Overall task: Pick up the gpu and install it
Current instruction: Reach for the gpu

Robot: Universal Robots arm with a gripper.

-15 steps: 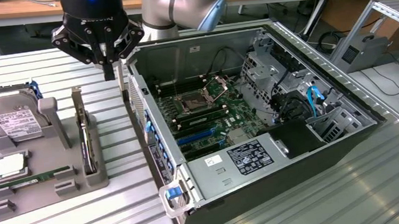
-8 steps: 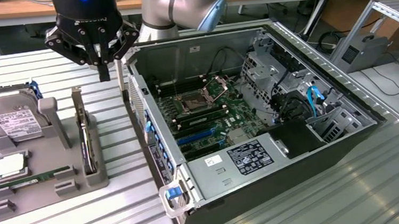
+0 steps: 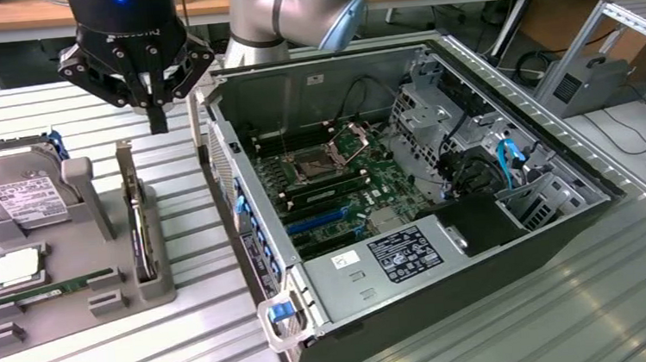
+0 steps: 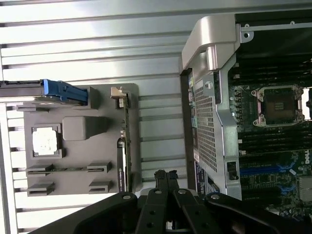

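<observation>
Exterior view: the gripper (image 3: pixel 158 123) hangs above the slatted metal table (image 3: pixel 40 108), fingers pointing down, between a gray holder (image 3: pixel 74 317) on the exterior view's left and an open computer case (image 3: pixel 326 60) on the exterior view's right. Its fingers are pressed together with nothing between them, and it touches nothing. The gpu (image 3: pixel 134 213) stands on edge in a slot along the holder's side nearest the case, seen as a thin dark slab with a metal bracket at its far end. The fingertips are above the gap between the holder and the case, apart from the card, which is the nearest thing to them. Also on the holder are a hard drive (image 3: pixel 18 192) leaning against an upright support, a processor chip (image 3: pixel 16 268) lying flat in its recess, and a memory stick (image 3: pixel 61 288) resting in clips. The case lies on its side with the panel off, showing the motherboard (image 3: pixel 346 175) and its processor socket (image 3: pixel 315 158); no card can be seen standing in the blue slots. Wrist view: the gripper (image 4: pixel 165 174) shows its two fingertips closed against each other over the table (image 4: pixel 97 39), in the gap between the holder (image 4: pixel 78 158) and the case (image 4: pixel 204 48). The gpu (image 4: pixel 124 161) sits edge-on in the holder, just beside the fingertips but not in contact. The hard drive (image 4: pixel 29 85), chip (image 4: pixel 46 142) and memory stick (image 4: pixel 68 169) lie in their places, and the motherboard (image 4: pixel 273 161) is visible inside the case.
</observation>
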